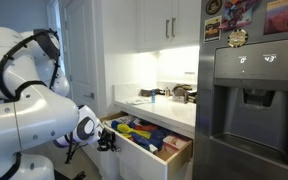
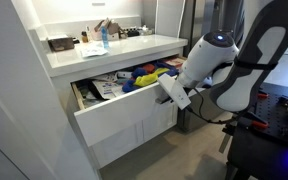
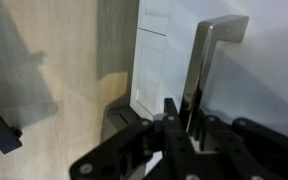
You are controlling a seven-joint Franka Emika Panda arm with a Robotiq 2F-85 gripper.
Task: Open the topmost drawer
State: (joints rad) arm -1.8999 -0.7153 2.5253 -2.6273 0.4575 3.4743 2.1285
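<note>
The topmost drawer [image 2: 124, 115] is a wide, shallow white drawer under the countertop. It stands pulled well out in both exterior views, its side wall [image 1: 144, 155] showing and colourful packets [image 1: 144, 133] inside. My gripper [image 2: 174, 95] is at the drawer's front panel, also seen from the other side [image 1: 106, 138]. In the wrist view its black fingers [image 3: 184, 125] are on either side of the silver bar handle [image 3: 209, 45].
A white countertop [image 2: 104, 50] above the drawer holds a blue bottle [image 2: 103, 38] and small items. A steel fridge [image 1: 249, 100] stands beside the drawer. White upper cabinets [image 1: 164, 25] hang above. Lower cabinet doors [image 2: 134, 140] are below the drawer.
</note>
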